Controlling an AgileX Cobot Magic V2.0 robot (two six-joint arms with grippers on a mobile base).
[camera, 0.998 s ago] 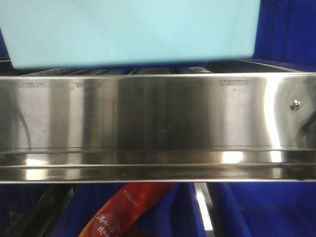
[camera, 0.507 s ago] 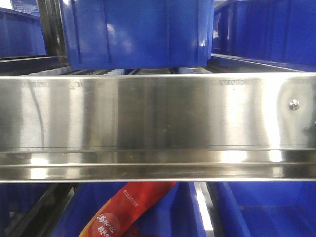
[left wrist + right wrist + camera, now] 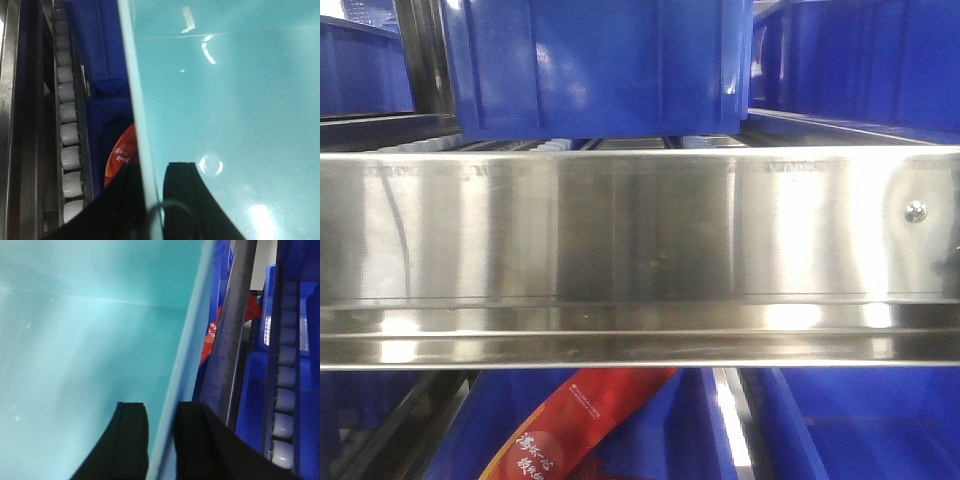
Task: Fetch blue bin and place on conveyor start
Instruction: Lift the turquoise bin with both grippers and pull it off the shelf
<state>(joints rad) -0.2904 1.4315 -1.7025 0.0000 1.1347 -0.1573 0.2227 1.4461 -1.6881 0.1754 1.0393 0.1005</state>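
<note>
Your left hand (image 3: 152, 200) clenched on blue bin (image 3: 225, 100) wall, straddling rim; your right hand (image 3: 162, 440) grasped another wall likewise. Bin hung beside shelf rollers (image 3: 67, 130). Red packet (image 3: 580, 420) bore white Chinese script, unreadable

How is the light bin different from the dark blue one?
The blue bin is pale turquoise; the dark bin is royal blue. The left gripper and right gripper pinch the blue bin's walls; the dark bin sits untouched on the shelf. Both are plastic tubs.
</note>
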